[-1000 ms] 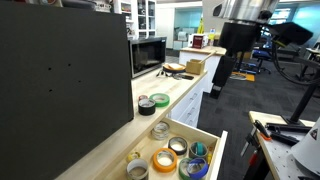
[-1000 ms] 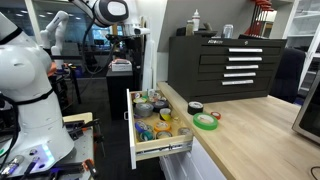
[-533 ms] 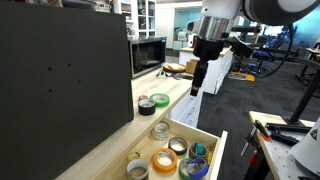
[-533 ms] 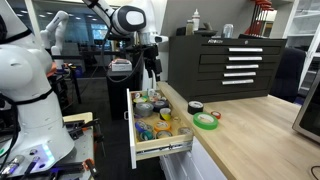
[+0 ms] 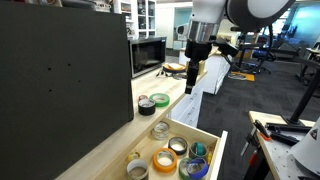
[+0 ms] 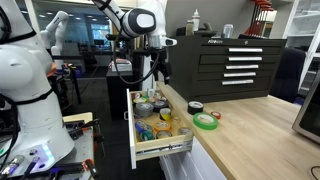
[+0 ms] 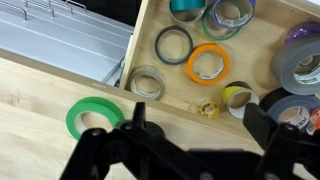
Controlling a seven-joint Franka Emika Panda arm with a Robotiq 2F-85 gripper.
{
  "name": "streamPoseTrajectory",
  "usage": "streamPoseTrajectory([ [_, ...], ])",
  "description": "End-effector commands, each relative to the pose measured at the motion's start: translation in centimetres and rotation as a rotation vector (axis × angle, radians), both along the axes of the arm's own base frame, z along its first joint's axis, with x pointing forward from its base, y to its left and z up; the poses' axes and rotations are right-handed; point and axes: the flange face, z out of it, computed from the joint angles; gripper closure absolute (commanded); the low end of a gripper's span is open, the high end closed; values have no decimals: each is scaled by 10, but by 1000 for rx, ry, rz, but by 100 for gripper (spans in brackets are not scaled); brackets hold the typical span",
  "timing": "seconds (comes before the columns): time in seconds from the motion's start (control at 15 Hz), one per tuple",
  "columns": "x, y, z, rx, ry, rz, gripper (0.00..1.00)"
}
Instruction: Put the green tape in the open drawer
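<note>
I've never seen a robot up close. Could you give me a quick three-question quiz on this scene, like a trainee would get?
1. True or false: the green tape already lies in the open drawer.
2. Which roll sits nearest the green tape on the countertop? A) orange tape roll B) black tape roll C) blue tape roll
3. Fill in: in the wrist view, the gripper is empty, with its jaws ____.

Key: 1 false, it lies on the countertop. 2 B. 3 open.
</note>
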Motion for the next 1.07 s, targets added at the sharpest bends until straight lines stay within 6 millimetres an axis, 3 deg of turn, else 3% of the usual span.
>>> streamPoseTrajectory([
  [0.0, 0, 0, 0, 0, 1, 0, 0],
  [0.27, 0, 0, 1, 0, 0, 0, 0],
  [0.47, 7, -12, -3, -11, -9, 19, 0],
  [1.0, 56, -55, -23, -54, -14, 202, 0],
])
